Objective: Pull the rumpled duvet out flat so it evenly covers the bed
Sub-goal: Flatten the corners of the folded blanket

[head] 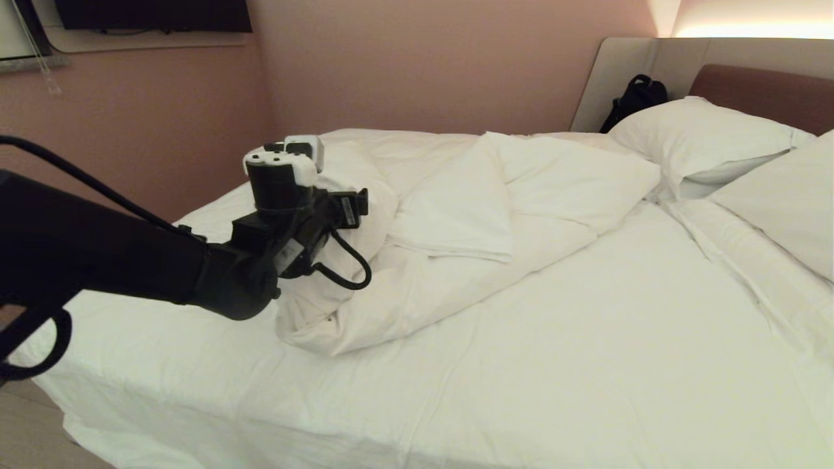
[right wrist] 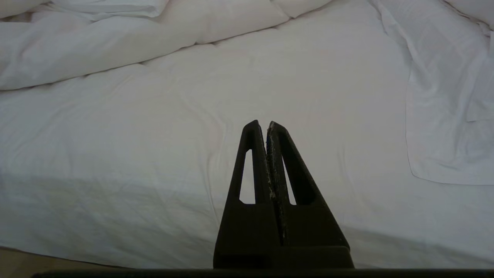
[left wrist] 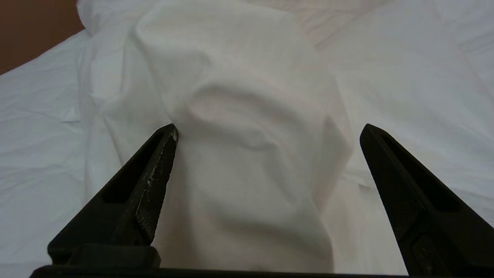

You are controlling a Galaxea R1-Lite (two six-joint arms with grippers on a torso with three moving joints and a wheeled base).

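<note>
The white duvet (head: 456, 215) lies bunched and folded over itself across the far left half of the bed (head: 586, 339), leaving the near sheet bare. My left arm reaches in from the left, its wrist (head: 287, 195) over the duvet's near heaped end. My left gripper (left wrist: 269, 129) is open wide, straddling a raised ridge of duvet (left wrist: 247, 162). One finger (left wrist: 154, 181) touches the fabric; the other finger (left wrist: 401, 193) stands apart from it. My right gripper (right wrist: 266, 123) is shut and empty, hanging over the bare sheet (right wrist: 154, 127), with the duvet (right wrist: 96, 42) beyond it.
Two white pillows (head: 704, 137) (head: 782, 202) rest against the padded headboard (head: 756, 85) at the right. A black bag (head: 635, 98) sits beside them at the bed's far corner. A pink wall (head: 163, 130) runs behind the bed. The floor (head: 32, 430) shows at the bed's near left corner.
</note>
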